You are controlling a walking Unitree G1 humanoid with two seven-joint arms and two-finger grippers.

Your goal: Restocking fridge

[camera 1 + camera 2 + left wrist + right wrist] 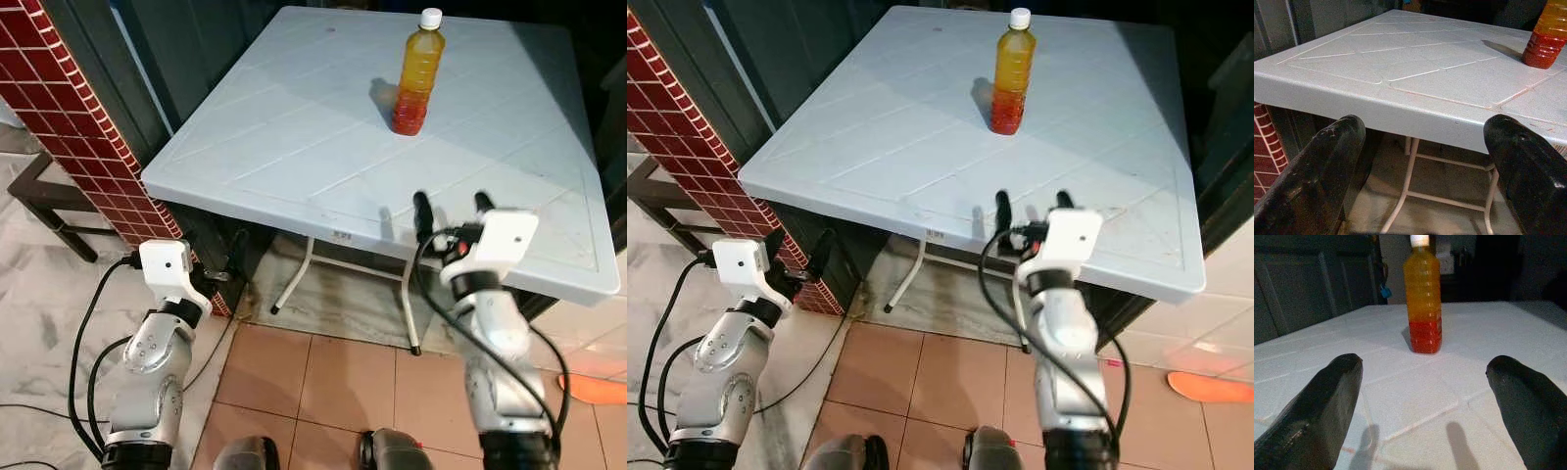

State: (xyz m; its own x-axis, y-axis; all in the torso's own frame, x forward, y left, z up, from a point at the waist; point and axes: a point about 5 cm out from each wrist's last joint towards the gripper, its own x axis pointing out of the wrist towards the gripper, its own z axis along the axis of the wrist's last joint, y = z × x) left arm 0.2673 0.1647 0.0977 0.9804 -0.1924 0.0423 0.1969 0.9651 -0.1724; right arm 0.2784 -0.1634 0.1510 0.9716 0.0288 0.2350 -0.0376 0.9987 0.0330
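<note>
Right claw [453,206] raised over near edge of white desk [294,127], fingers spread apart, nothing between them. Orange bottle [417,70] upright on desk, well ahead of it, untouched. Left claw [795,250] lower, just off desk edge beside red brick pillar [88,127], fingers apart, empty.

You had bright, even light on the white table [294,137], the bottle [417,73] casting a short shadow leftward. Beyond it the background went dark; close fingertips [1317,416] were soft.
</note>
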